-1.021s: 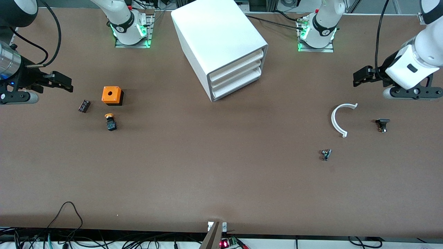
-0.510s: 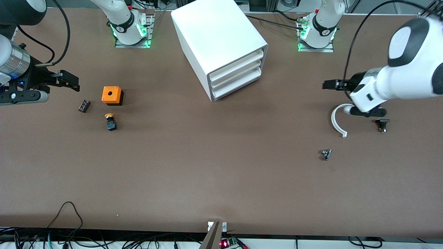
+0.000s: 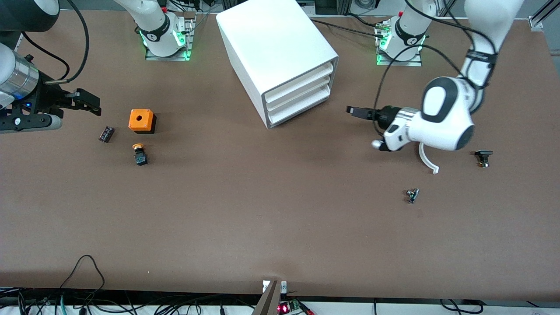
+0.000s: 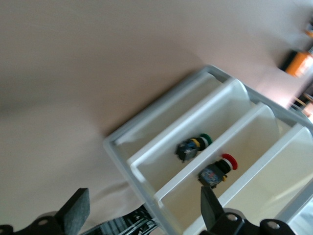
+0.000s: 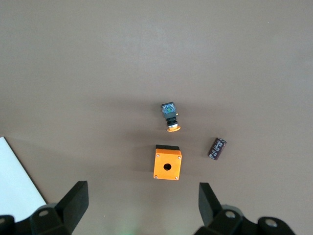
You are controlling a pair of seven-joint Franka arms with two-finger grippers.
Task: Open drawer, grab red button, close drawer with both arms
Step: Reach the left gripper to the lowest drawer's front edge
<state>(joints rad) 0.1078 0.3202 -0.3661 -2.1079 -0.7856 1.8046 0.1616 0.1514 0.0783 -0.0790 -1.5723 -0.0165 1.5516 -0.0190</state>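
The left hand hangs over bare surface just off the cabinet's front, at the left arm's end of it, with its fingers spread and nothing between them. It points at the stack of three drawer fronts, so the reach ahead looks like a short level run along the line the hand already faces. All three fronts sit flush and shut in the front view. The left wrist view looks in past their low fronts. The button with the red cap lies on its side in one drawer, long axis across the tray. A second button with a green cap lies in the tray next to it, and a third tray beside that shows nothing. Which level holds the red one is hard to say from that tilted view. The left arm is plainly the nearer one. The right hand, also spread and empty, waits over the surface near the right arm's end, well apart from the cabinet. Below it lie one orange box, one yellow-capped button and one dark cylinder. Near the left arm lie one white arc and two small dark parts.
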